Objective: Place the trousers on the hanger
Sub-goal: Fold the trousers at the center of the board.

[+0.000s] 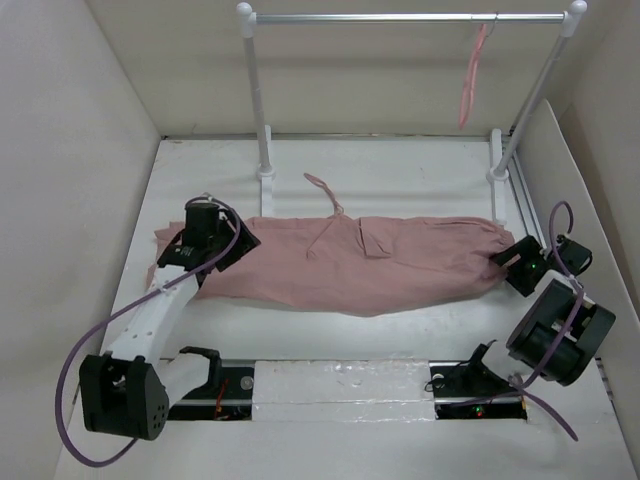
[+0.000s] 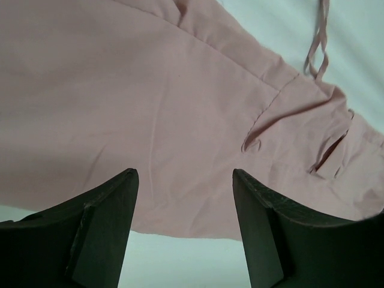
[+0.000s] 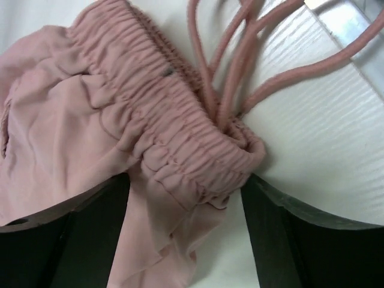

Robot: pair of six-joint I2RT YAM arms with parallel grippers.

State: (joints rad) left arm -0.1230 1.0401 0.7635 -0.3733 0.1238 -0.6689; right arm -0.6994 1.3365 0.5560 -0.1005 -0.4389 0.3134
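Your trousers (image 1: 370, 262) lie stretched across the middle of the worktop (image 1: 400, 165), running left to right, with the pocket (image 1: 372, 240) facing up and a thin drawstring (image 1: 325, 210) trailing toward the rail (image 1: 410, 17). The hanger (image 1: 472, 80) hangs by its hook from the right part of that rail, well apart from the cloth. Your left jaws sit over the left end of the trousers, released and partly open, with plain pink fabric under the gap. Your right jaws are at the right end, also released, standing either side of the gathered elastic band (image 3: 162, 108), where several pink cords (image 3: 240, 54) spill onto the worktop. A tiny dark spot (image 3: 167, 72) on that band is too small to make out.
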